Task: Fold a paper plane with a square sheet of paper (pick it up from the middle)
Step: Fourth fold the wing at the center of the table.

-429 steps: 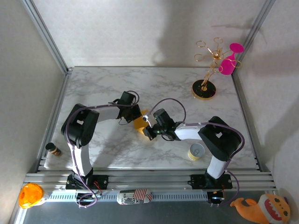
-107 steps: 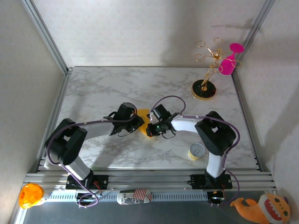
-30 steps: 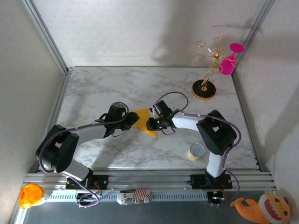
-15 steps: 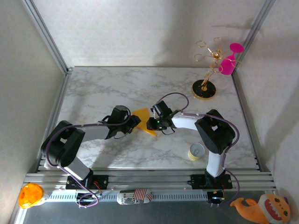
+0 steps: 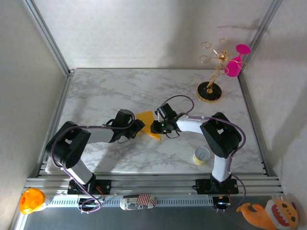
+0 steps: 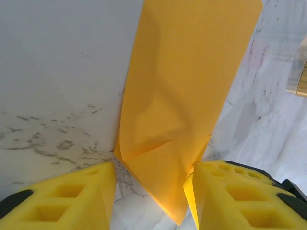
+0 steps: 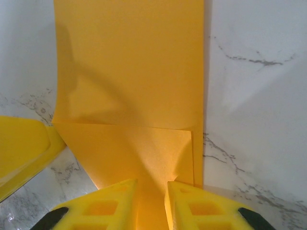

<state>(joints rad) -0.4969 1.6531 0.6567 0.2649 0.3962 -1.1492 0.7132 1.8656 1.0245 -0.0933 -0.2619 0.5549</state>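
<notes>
The left pincer [image 6: 149, 172] has slid a little closer to the paper [image 5: 145, 117] than it was a second ago. Its yellow fingers stand apart, one on each side of the paper's pointed corner, and hold nothing. The right pincer [image 7: 152, 187] is partly open around the paper's folded end. The paper lies on the marble table [image 5: 120, 91], left of the tin can [image 5: 201, 155] and farther back. Both pincers are left of the can too.

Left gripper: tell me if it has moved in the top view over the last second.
Yes. The left gripper has slid slightly right, toward the tin can's side, closing in on the folded yellow paper.
</notes>
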